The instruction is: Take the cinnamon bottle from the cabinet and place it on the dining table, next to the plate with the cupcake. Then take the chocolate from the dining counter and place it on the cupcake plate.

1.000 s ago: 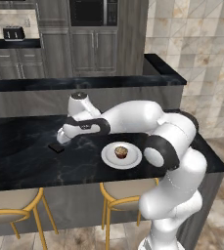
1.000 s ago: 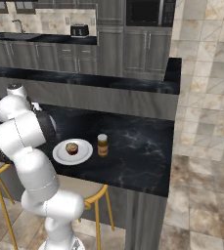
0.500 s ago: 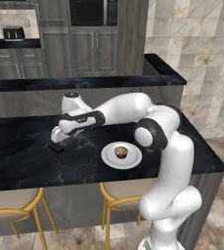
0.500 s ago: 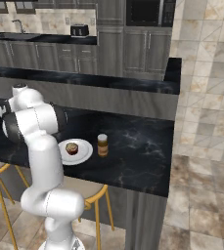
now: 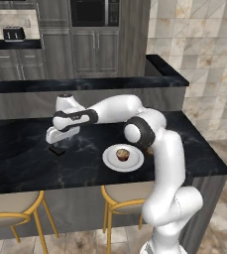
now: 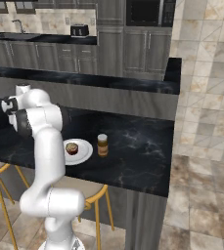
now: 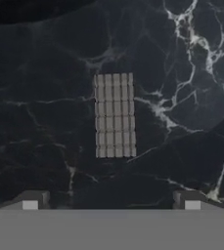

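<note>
My arm (image 5: 164, 163) is glossy white rounded segments with dark joint bands, and small dark fingertips (image 7: 35, 199).

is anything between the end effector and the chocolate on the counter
Nothing visible. In the hand view the chocolate lies flat on bare black marble straight ahead of the open end effector, with only empty air between them.

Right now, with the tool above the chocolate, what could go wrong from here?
1. The chocolate lies flat and thin on the dark counter; the open tool could hit the surface or close above the bar instead of on it.
2. In the hand view the bar sits centred between the fingertips, but it might still slide or twist as they close.
3. The cinnamon bottle stands close beside the plate with the cupcake; the carry could knock it.
</note>
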Robot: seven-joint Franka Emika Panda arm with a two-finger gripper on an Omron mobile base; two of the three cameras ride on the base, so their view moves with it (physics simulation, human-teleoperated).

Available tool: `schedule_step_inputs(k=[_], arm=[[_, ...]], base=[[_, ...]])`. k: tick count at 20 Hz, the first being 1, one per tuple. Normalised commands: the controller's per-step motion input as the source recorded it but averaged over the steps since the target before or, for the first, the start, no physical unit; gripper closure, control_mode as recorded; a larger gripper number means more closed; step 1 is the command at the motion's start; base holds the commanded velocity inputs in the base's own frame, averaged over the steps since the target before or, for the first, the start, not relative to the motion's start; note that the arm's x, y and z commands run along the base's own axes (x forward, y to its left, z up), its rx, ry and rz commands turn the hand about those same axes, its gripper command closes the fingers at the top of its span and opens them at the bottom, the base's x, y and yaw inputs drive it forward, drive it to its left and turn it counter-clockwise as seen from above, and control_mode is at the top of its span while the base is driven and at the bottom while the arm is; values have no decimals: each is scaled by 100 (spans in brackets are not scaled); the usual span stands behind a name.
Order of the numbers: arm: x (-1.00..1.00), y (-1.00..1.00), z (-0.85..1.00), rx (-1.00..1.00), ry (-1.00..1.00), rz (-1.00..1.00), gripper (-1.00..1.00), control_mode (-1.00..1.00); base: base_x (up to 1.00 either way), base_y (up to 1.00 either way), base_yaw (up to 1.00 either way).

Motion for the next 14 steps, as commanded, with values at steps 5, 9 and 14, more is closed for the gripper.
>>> schedule_step_inputs(k=[5, 9, 14], arm=[[23, 19, -27, -3, 5, 0, -100, -100], [20, 19, -33, -4, 5, 0, -100, -100], [19, 15, -28, -3, 4, 0, -100, -100]], base=[[0, 0, 0], [0, 0, 0], [0, 0, 0]])
